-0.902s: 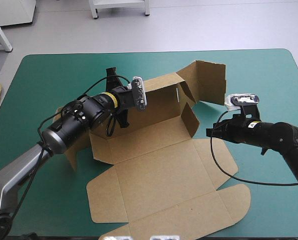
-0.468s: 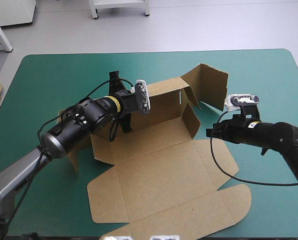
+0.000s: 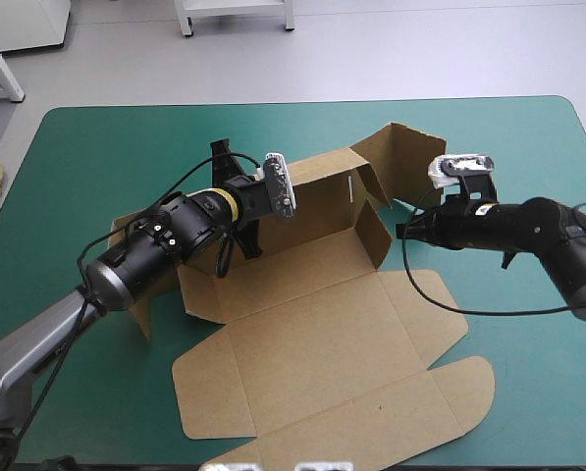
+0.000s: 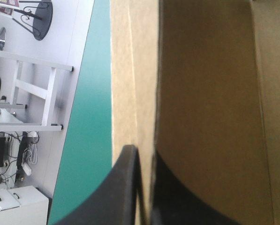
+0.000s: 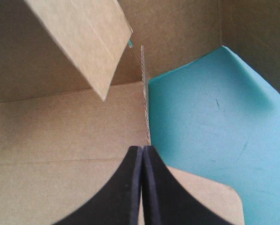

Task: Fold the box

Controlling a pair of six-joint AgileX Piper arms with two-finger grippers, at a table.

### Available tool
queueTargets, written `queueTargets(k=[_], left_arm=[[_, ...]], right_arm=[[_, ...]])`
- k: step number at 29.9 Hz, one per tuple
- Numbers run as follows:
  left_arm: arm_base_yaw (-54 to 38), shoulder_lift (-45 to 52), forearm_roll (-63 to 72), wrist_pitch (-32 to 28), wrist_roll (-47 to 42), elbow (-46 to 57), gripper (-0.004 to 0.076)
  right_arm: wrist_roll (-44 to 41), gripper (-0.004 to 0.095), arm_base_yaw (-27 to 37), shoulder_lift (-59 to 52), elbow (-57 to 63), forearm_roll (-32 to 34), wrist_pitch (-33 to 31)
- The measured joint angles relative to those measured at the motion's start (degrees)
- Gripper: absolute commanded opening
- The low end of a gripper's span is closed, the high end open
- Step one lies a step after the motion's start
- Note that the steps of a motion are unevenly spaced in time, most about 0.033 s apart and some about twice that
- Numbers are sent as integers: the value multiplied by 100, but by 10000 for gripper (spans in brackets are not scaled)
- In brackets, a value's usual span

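Brown board is only partly shaped so far. The box [image 3: 312, 343] lies in the middle of the teal-green tabletop [image 3: 96, 147]. Its far wall [image 3: 322, 196] is standing up and the end flap [image 3: 410, 162] at the far right is also raised, while the wide near panels lie flat. The side walls look not yet tucked, so I judge that most of the folding is left.

The left gripper [image 4: 142, 159] has its jaws pinching the far wall. The right gripper [image 5: 142, 149] has its jaws pressed together on nothing, its tip near the box's right end. Compared with just before, the right arm has come farther and leftward, closer to that end. The left one is almost where it was.
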State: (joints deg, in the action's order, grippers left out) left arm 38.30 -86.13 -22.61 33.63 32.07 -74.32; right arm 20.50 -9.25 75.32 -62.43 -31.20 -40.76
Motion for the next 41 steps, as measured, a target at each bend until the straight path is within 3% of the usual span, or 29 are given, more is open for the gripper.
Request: queueTargets(k=[8, 21, 41], left_arm=[[107, 283, -14, -276, 154, 445, -9], [142, 503, -367, -436, -329, 716, -9], [127, 489, -753, -871, -476, 1007, -9]], right_arm=[[5, 1, 0, 465, -862, 28, -243], [-43, 1, 0, 803, -1420, 41, -402], [-434, 1, 0, 2536, -4227, 115, -1207]])
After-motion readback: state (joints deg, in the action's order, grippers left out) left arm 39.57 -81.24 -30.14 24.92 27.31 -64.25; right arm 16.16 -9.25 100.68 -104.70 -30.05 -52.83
